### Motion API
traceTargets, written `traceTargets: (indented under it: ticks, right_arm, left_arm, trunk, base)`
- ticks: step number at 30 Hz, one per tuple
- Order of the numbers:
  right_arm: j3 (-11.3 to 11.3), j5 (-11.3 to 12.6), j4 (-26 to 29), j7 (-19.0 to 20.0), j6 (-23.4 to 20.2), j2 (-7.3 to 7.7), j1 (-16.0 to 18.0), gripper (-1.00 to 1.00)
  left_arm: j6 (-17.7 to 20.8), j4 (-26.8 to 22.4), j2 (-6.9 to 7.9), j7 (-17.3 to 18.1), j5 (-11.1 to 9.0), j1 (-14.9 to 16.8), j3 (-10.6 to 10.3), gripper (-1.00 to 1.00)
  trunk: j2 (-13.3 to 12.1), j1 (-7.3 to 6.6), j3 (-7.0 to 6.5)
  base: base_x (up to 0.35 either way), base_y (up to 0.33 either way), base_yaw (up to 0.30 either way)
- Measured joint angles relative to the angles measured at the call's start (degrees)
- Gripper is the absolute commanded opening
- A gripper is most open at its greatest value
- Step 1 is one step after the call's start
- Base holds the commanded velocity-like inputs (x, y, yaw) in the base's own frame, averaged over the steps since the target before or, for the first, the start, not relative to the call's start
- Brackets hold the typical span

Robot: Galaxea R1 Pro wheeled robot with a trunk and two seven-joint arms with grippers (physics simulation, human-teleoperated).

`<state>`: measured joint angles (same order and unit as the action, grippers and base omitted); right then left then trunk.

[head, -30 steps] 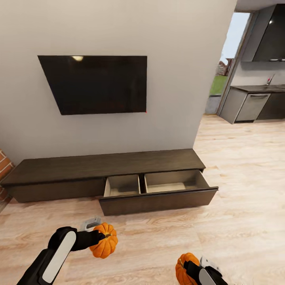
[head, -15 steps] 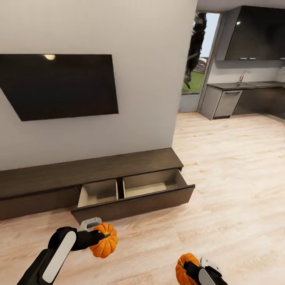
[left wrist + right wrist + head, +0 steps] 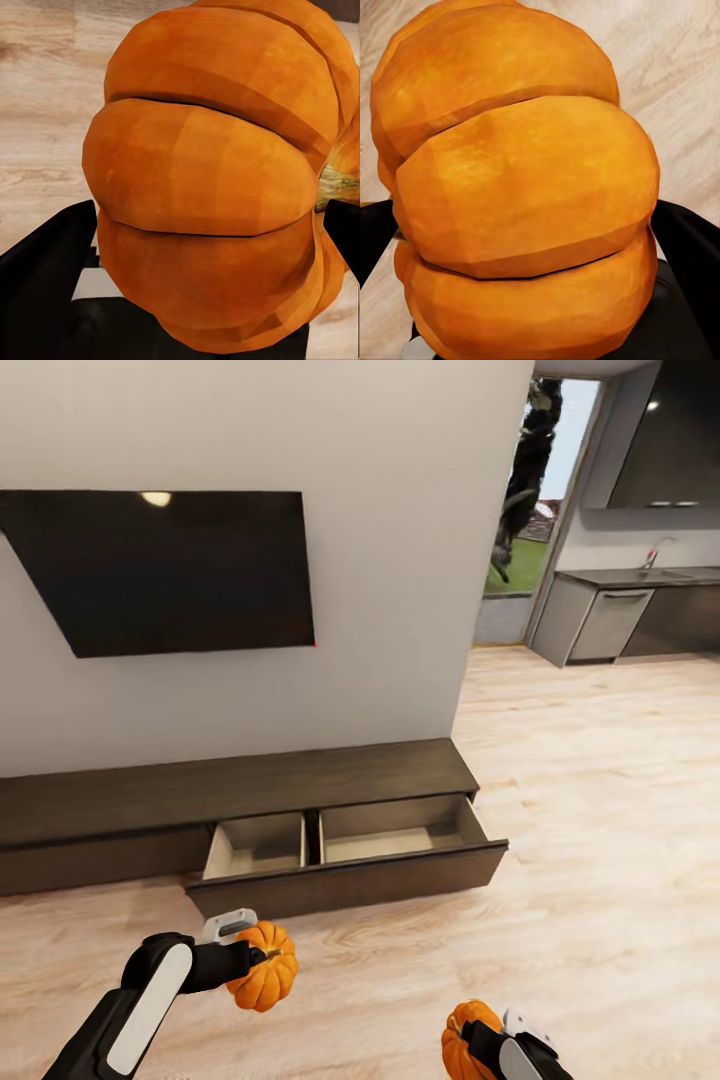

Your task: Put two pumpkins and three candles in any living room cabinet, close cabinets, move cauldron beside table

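Nearest, the right end effector (image 3: 478,1042) and left end effector (image 3: 262,960) each clamp a pumpkin (image 3: 464,1038), (image 3: 264,979) across its ribs. Both look hard, light, rounded, likely slippery. Beyond, the cabinet (image 3: 330,880) drawer stands open.

No text, label, brand, number or sign can be read in any of the views.
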<state>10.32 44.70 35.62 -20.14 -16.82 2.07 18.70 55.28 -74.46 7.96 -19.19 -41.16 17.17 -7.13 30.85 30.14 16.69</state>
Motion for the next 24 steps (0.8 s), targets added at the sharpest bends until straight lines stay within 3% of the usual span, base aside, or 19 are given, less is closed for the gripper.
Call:
traceTargets:
  ticks: [14, 20, 24]
  right_arm:
    - [0.1, 0.0, 0.0, 0.1, 0.0, 0.22, 0.0, -1.00]
    - [0.0, 0.1, 0.0, 0.1, 0.0, 0.38, 0.0, -1.00]
    - [0.0, 0.2, 0.0, 0.2, 0.4, 0.45, 0.0, -1.00]
  left_arm:
    - [0.0, 0.0, -0.02, 0.0, 0.0, 0.0, -0.1, -1.00]
    - [0.1, 0.0, -0.09, 0.0, 0.0, 0.0, -0.2, -1.00]
    - [0.0, -0.1, -0.10, -0.1, -0.4, 0.0, -1.7, -1.00]
  trunk:
    - [0.0, 0.00, 0.61]
    - [0.0, 0.01, 0.79]
    - [-1.6, -0.86, 0.12]
  base:
    - [0.229, -0.246, 0.250]
    - [0.100, -0.137, 0.055]
    - [0.007, -0.010, 0.067]
